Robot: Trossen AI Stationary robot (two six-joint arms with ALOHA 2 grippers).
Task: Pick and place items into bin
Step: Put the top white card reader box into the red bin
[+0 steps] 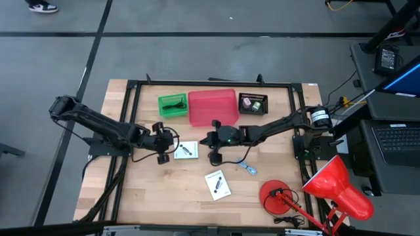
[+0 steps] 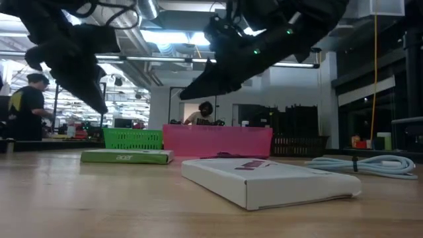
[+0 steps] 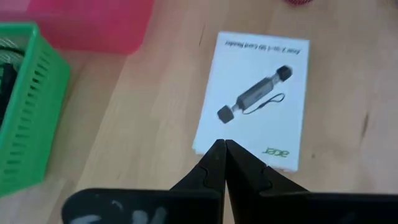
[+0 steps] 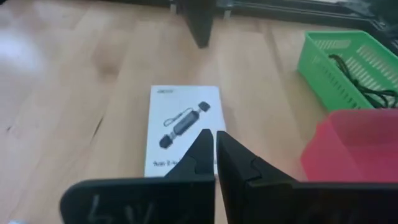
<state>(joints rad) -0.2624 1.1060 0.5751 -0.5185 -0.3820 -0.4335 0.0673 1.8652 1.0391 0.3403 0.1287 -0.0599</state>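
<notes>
While hovering above the wooden table, left gripper with fingers pressed together, empty, just left of flat white card box printed with a black reader. Right gripper likewise closed on nothing, right of that same box. Beyond the box: green mesh basket with dark cords inside, pink plastic bin, small black crate holding small pieces. Left to place, apparently: this box, second white box nearer the front edge, pale blue cord to its right. Judged partly done.
</notes>
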